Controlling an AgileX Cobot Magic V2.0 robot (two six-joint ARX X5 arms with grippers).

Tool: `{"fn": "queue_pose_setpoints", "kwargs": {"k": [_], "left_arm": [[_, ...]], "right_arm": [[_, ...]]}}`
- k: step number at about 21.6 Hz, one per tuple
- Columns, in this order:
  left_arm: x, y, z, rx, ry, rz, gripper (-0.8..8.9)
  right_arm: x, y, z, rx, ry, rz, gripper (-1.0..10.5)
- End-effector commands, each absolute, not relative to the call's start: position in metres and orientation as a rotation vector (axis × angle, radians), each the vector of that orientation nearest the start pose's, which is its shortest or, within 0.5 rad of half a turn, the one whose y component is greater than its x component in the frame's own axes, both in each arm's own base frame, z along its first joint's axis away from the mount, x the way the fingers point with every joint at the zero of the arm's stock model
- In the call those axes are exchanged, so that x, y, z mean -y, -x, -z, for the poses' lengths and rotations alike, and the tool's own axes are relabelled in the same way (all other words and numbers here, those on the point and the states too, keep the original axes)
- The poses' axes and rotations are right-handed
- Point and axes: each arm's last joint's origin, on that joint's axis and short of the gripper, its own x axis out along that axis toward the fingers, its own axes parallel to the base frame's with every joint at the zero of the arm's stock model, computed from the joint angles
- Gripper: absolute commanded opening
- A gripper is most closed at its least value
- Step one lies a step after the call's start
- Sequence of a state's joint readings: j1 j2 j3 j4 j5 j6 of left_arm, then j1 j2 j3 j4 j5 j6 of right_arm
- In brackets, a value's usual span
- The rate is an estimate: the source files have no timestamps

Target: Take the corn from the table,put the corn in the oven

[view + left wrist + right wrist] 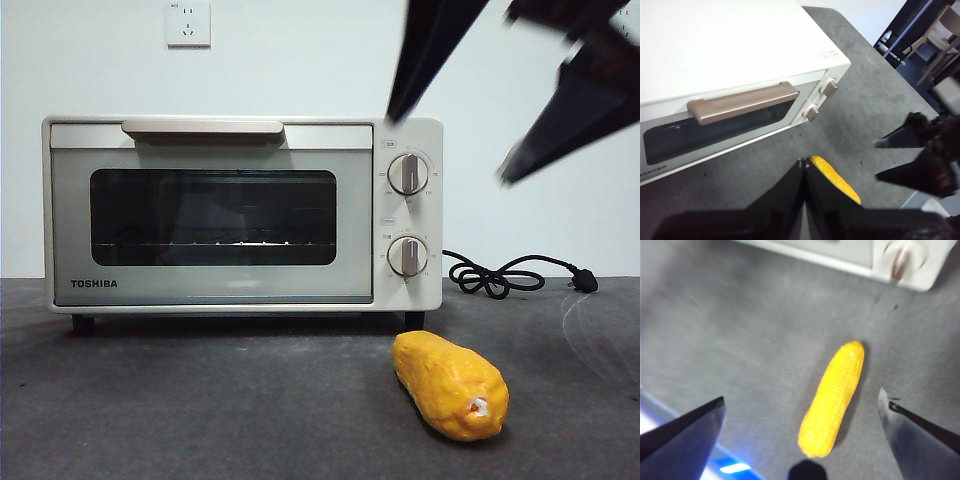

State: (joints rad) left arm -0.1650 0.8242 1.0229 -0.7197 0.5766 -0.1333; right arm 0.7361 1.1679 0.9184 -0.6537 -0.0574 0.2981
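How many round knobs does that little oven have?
2. Both are on the oven front's right side, one knob directly above the other knob. None seem hidden.

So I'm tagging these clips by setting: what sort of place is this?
Probably a lab or test room, not a home kitchen: the oven and corn sit on a bare grey table against a plain white wall with two sockets.

White wall sockets (189, 23); chair (940, 35) beyond the table
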Motion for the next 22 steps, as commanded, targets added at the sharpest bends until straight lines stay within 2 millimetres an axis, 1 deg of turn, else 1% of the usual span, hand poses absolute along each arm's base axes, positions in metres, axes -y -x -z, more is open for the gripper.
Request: {"fn": "queue_pose_setpoints", "kwargs": {"k": [1,4,7,10,15,16,19,22], "left_arm": [[0.040,-0.144,-0.359,-0.562,0.217,0.696,-0.05],[0.040,-0.144,-0.359,-0.562,0.218,0.696,-0.05],[0.040,-0.144,-0.359,-0.562,0.217,0.696,-0.05],[0.040,-0.144,-0.359,-0.562,0.217,0.696,-0.05],[0.041,-0.147,-0.358,-0.568,0.209,0.697,-0.05],[0.041,-0.147,-0.358,-0.571,0.210,0.697,-0.05],[0.041,-0.148,-0.357,-0.573,0.206,0.698,-0.05],[0.042,-0.152,-0.356,-0.578,0.205,0.698,-0.05]], "right_arm": [[-0.167,-0.177,-0.252,-1.024,0.066,-0.564,5.1],[-0.178,-0.189,-0.228,-1.102,0.111,-0.517,5.1],[-0.185,-0.197,-0.208,-1.156,0.141,-0.491,5.0],[-0.192,-0.204,-0.193,-1.184,0.143,-0.477,5.0],[-0.197,-0.209,-0.173,-1.248,0.166,-0.452,4.9],[-0.197,-0.209,-0.170,-1.261,0.170,-0.449,4.1],[-0.196,-0.209,-0.169,-1.275,0.181,-0.447,0.0],[-0.197,-0.208,-0.174,-1.291,0.165,-0.487,-0.1]]}}
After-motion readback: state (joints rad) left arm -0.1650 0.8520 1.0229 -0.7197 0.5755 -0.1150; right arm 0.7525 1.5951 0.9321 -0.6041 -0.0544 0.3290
